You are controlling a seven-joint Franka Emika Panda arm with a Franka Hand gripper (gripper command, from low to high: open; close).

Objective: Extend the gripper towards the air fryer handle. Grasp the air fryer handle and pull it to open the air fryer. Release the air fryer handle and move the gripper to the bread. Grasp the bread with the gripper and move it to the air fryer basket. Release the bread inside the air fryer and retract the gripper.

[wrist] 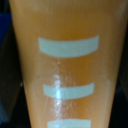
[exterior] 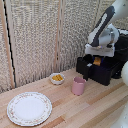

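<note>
One robot arm is seen reaching down from the upper corner at the exterior view's right, and its tool [exterior: 96,62] is lowered over the open air fryer basket [exterior: 95,71]. One golden-brown piece, the bread [exterior: 97,61], is seen at the tool's tip, just above the basket's dark interior. In the wrist view the picture is almost wholly filled by an orange-brown surface crossed by three pale bands, taken to be the bread [wrist: 65,70] held very close to the camera. The fingers themselves are not clearly seen, but they are clamped on the bread.

One air fryer [exterior: 116,60] is placed at the far edge of the desk [exterior: 95,107], toward the exterior view's right, and its basket is drawn out toward the desk's middle. The air fryer handle [exterior: 87,71] is seen on the basket's front panel.

Three other things are counted on the desk: one pink cup [exterior: 78,85] near the middle, just in front of the basket; one small white bowl [exterior: 57,78] of orange-yellow pieces beside it, nearer the far edge; and one patterned plate [exterior: 29,108] near the front corner at the exterior view's left.
</note>
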